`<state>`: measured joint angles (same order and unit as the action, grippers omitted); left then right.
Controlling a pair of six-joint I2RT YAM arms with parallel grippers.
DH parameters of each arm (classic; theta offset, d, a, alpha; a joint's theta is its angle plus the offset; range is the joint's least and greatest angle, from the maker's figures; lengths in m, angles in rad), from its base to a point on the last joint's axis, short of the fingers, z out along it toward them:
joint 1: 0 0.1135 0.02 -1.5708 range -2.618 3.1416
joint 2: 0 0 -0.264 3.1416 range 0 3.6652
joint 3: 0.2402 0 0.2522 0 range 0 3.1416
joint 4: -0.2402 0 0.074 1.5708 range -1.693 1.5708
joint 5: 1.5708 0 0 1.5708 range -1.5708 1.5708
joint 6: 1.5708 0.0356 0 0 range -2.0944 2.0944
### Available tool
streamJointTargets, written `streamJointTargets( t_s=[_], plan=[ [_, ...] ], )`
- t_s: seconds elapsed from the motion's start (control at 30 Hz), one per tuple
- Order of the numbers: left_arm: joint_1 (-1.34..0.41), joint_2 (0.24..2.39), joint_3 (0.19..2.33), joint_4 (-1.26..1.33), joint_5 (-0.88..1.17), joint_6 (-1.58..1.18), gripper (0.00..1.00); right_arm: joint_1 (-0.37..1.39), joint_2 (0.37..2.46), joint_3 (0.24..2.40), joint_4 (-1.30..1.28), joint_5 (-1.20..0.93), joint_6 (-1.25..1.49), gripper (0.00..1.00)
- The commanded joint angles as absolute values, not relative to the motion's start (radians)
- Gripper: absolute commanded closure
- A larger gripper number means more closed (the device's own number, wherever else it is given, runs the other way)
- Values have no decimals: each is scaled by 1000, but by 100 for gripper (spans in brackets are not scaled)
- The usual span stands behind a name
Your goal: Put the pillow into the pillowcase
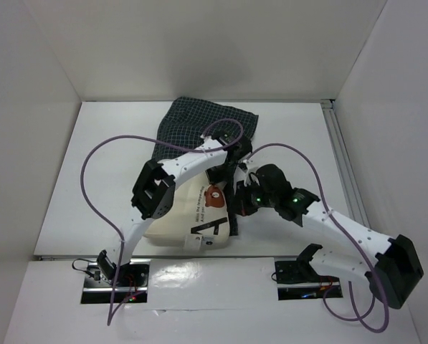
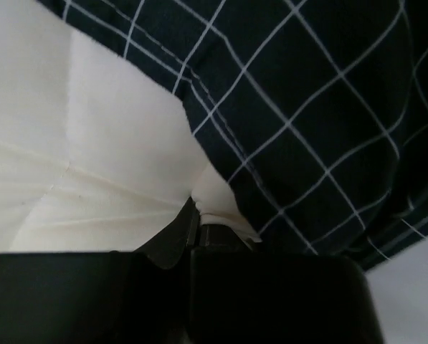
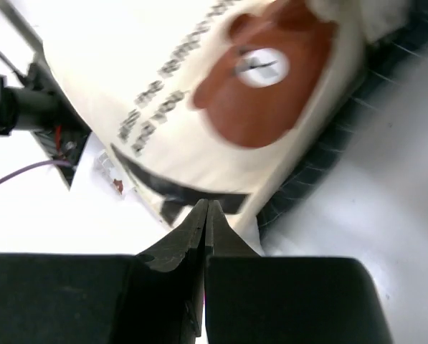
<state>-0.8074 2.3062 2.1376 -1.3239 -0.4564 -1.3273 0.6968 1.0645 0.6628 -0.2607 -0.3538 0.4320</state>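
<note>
The cream pillow with its brown bear print lies near the front, its far end at the mouth of the dark checked pillowcase. My left gripper reaches over that far end. In the left wrist view it is shut on a bunched corner of the pillow, with the pillowcase just beyond. My right gripper is at the pillow's right side. Its jaws are shut, the tips clear of the pillow's edge, nothing visible between them. A strip of pillowcase shows under that edge.
White walls enclose the table on three sides. A metal rail runs along the right edge. Purple cables loop over the left half and above the right arm. The left arm's base stands just in front of the pillow.
</note>
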Motion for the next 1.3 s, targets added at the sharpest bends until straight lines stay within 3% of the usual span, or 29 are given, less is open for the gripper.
streamJointTargets(
  t_s=[0.0, 0.27, 0.37, 0.4, 0.43, 0.47, 0.53, 0.6, 0.7, 0.8, 0.83, 0.9, 0.93, 0.97, 1.0, 1.1, 1.27],
  plan=[
    [-798, 2267, 2123, -1226, -495, -1387, 100, 704, 963, 699, -371, -333, 393, 100],
    [-798, 2204, 2079, -1226, -465, -1293, 100, 695, 936, 670, -492, -212, 402, 100],
    [-798, 2113, 2079, -1235, -465, -1198, 81, 695, 962, 719, -505, -183, 414, 82],
    [-798, 2085, 2079, -1235, -465, -1171, 54, 695, 977, 735, -505, -172, 414, 71],
    [-798, 2054, 2079, -1235, -465, -1125, 39, 695, 998, 770, -505, -172, 414, 57],
    [-798, 1996, 2079, -1235, -465, -1102, 27, 695, 1014, 791, -505, -172, 414, 39],
    [-798, 1933, 2047, -1235, -465, -1060, 11, 695, 1054, 849, -482, -184, 405, 24],
    [-798, 1831, 2010, -1235, -478, -1039, 11, 716, 1142, 883, -448, -204, 405, 14],
    [-740, 1712, 1873, -1226, -514, -1039, 14, 784, 1267, 920, -404, -166, 423, 7],
    [-674, 1554, 1694, -1172, -552, -1039, 14, 807, 1368, 905, -364, -143, 463, 7],
    [-651, 1521, 1653, -1157, -552, -1029, 14, 807, 1387, 894, -333, -127, 474, 7],
    [-582, 1430, 1536, -1102, -508, -984, 14, 807, 1428, 871, -322, -97, 485, 32],
    [-553, 1404, 1502, -1074, -473, -954, 14, 807, 1428, 862, -322, -78, 485, 51],
    [-511, 1382, 1443, -1031, -412, -930, 14, 807, 1437, 862, -342, -31, 485, 92],
    [-497, 1346, 1415, -1017, -387, -893, 14, 790, 1422, 882, -365, 3, 485, 100],
    [-471, 1295, 1295, -962, -309, -867, 14, 718, 1330, 916, -457, 159, 451, 100],
    [-446, 1230, 1111, -793, -154, -862, 14, 522, 1282, 979, -558, 213, 368, 100]
  ],
)
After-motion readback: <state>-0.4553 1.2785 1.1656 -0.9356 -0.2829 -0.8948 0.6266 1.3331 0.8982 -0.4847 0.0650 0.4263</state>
